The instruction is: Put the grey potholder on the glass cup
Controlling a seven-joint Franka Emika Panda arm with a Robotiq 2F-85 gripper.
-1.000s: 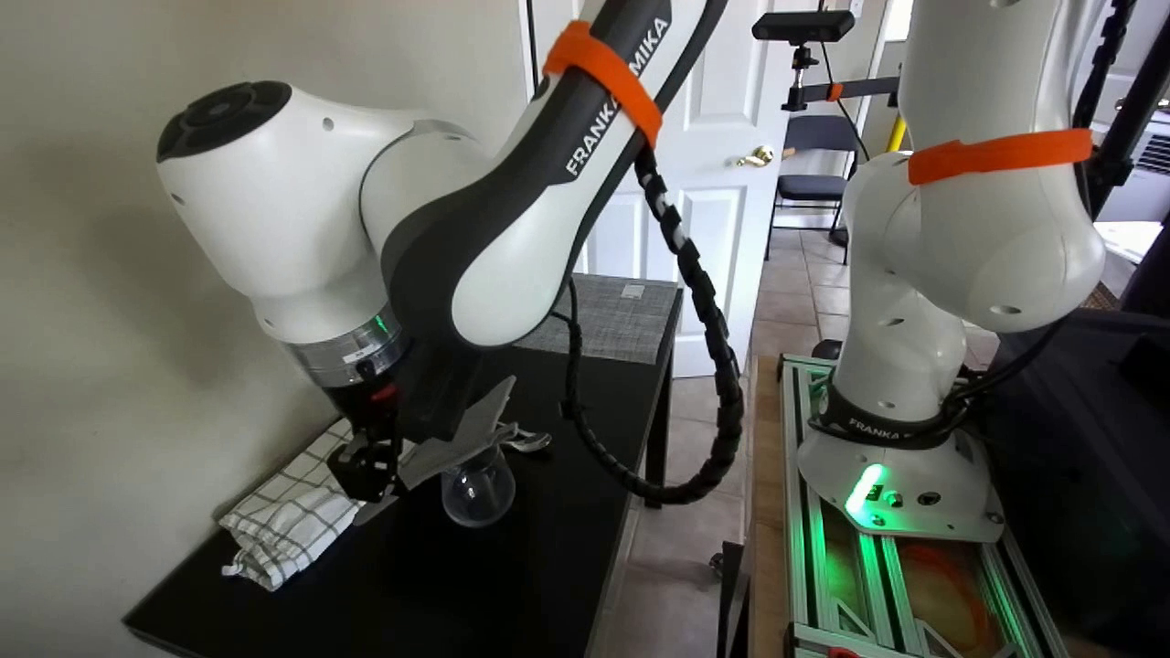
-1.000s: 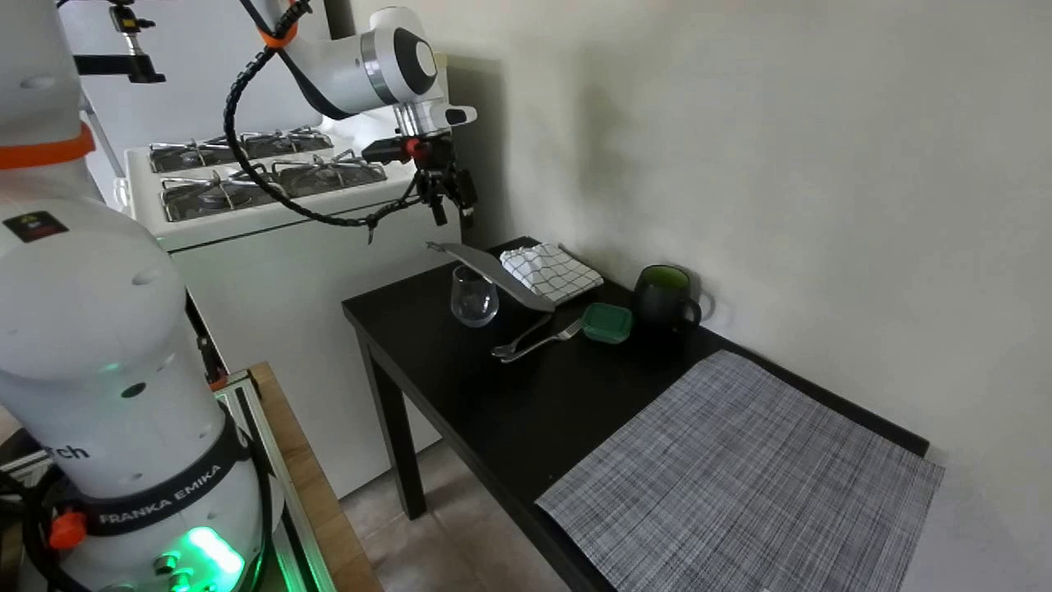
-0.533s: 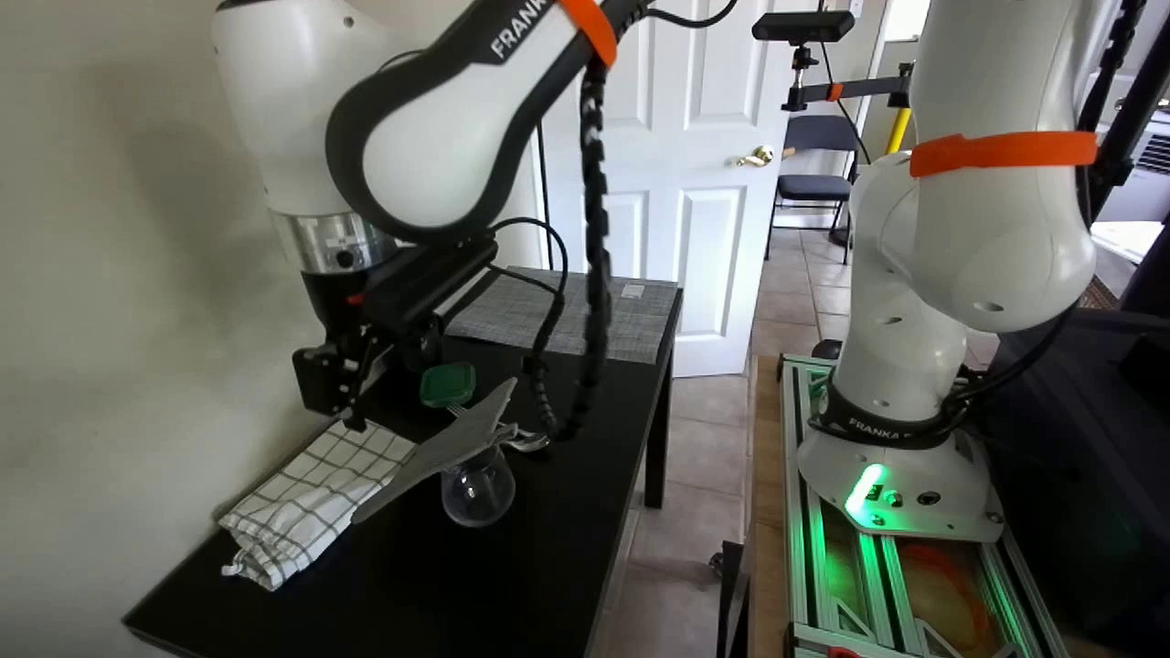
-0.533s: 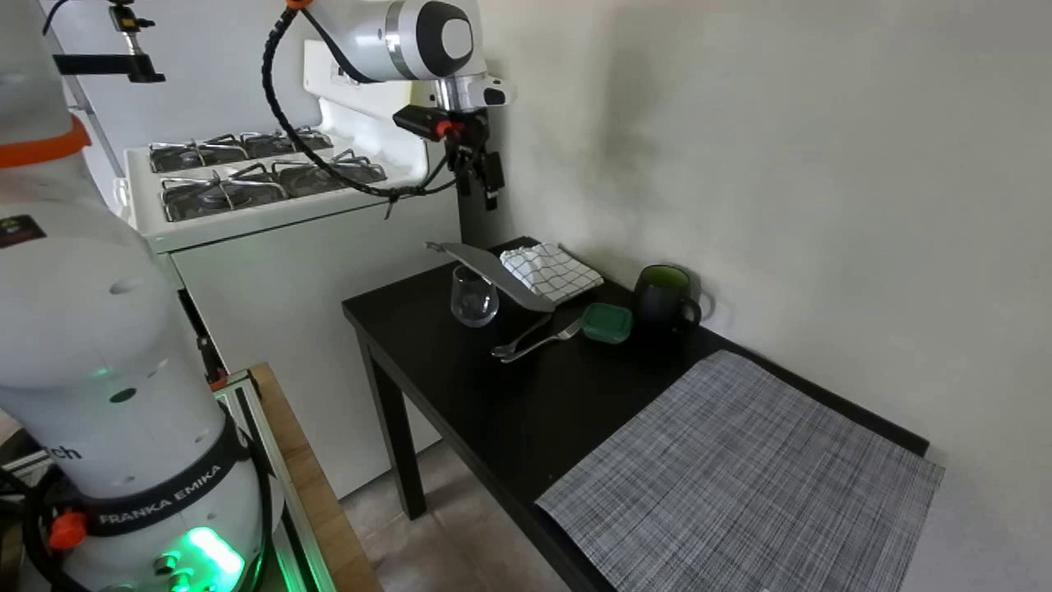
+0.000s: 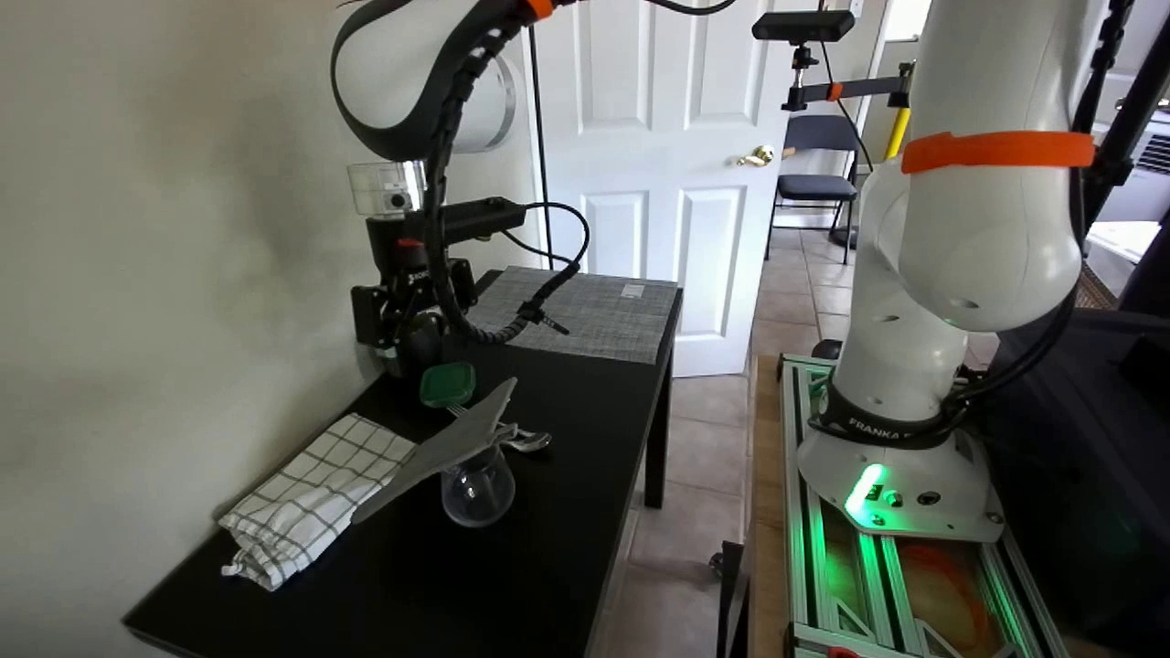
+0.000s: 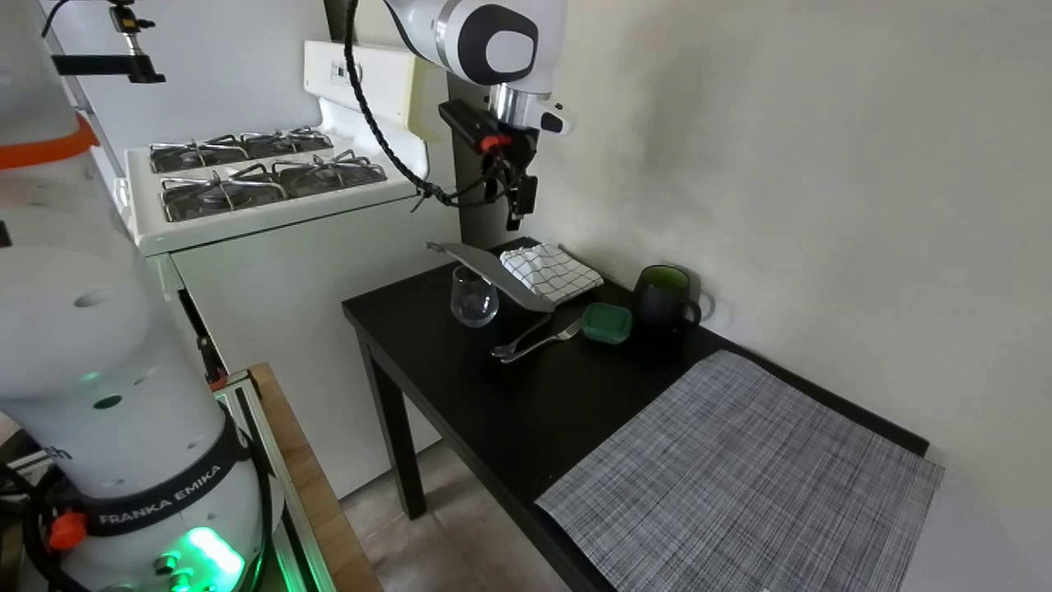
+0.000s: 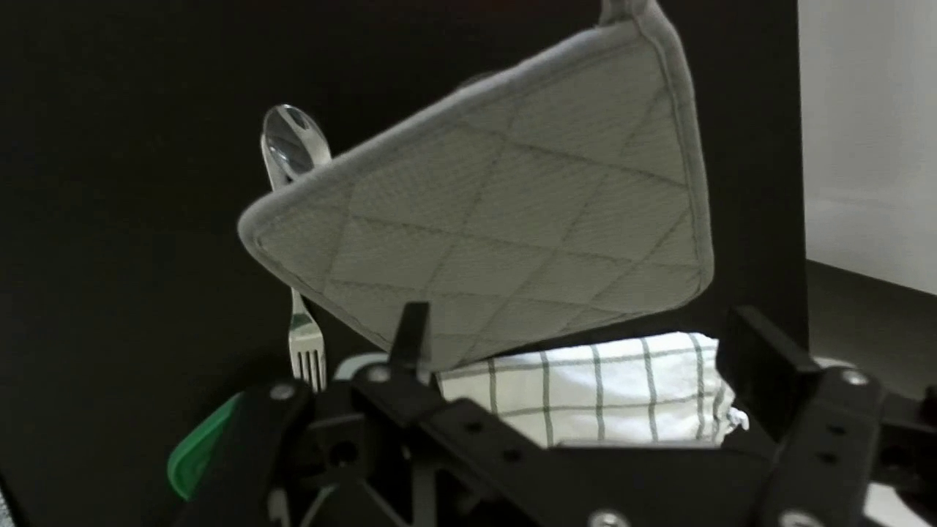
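The grey potholder [image 5: 443, 448] lies tilted over the rim of the clear glass cup [image 5: 478, 489]. One side is raised above the cup; the other slopes down toward the table. The potholder [image 6: 493, 271] and glass cup [image 6: 474, 304] show the same way in the other exterior picture. In the wrist view the potholder [image 7: 505, 212] lies beyond the fingers and hides the cup. My gripper [image 7: 585, 337] is open, with wide-apart fingers and nothing between them. In an exterior view the gripper [image 6: 518, 218] hangs above the table near the wall, apart from the potholder.
A white checked towel [image 6: 551, 271] lies by the wall beside the potholder. A fork and spoon [image 6: 538, 341], a green container [image 6: 607, 322] and a dark mug [image 6: 662, 296] stand farther along. A large grey mat [image 6: 740, 477] covers the table's far end. The wall is close behind.
My gripper has moved away from the potholder, along the wall toward the side with the mug and mat. The potholder and glass cup have stayed in place.
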